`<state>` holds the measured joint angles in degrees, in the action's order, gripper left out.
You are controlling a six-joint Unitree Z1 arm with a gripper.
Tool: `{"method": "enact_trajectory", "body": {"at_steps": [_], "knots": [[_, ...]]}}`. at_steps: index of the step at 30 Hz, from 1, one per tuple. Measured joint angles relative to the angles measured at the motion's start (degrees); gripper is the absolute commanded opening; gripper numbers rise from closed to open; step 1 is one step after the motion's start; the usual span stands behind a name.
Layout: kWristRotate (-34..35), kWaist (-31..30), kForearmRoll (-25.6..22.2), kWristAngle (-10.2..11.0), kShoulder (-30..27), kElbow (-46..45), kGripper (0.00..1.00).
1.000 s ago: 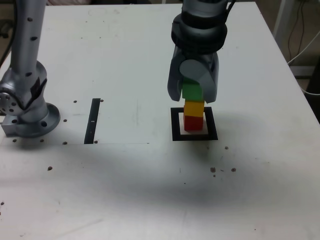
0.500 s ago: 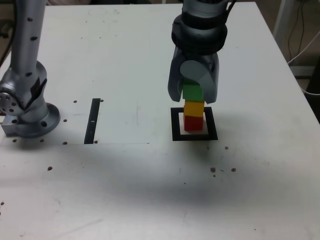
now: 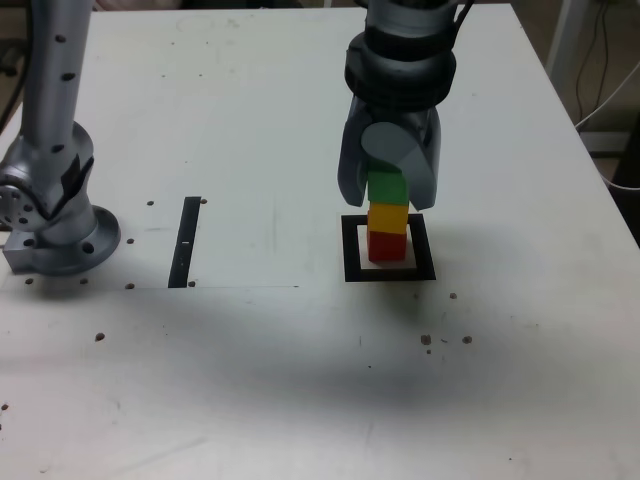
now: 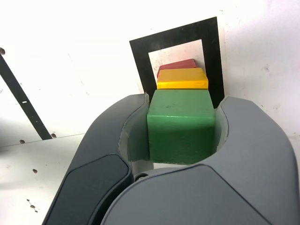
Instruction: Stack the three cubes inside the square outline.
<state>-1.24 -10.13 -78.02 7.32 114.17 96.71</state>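
Fingers [image 4: 136,136] are clamping the green cube [image 4: 181,126] above the square outline [image 4: 213,65], risking toppling the yellow cube [image 4: 183,78] within it by releasing off-centre.

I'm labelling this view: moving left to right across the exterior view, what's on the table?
Arm's base → straight black strip → square outline with red cube inside.

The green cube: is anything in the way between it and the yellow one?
Nothing visible is in the way. The gripper holds the green cube right above the yellow cube.
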Motion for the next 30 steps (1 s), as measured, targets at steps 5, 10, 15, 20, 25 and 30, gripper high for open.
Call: {"method": "enact_trajectory", "body": {"at_steps": [5,10,15,20,25,30], "knots": [[0.00,0.01,0.24,-0.02,0.00,-0.27,0.54],[-0.18,0.09,0.69,-0.02,0.00,-0.55,0.79],[-0.50,0.19,1.03,-0.02,0.00,-0.77,0.99],[-0.50,0.29,1.03,-0.08,-0.18,-0.76,0.99],[-0.50,0.29,1.03,-0.08,-1.87,-0.76,0.99],[-0.50,0.29,1.06,-0.41,-3.02,-0.73,0.99]]}}
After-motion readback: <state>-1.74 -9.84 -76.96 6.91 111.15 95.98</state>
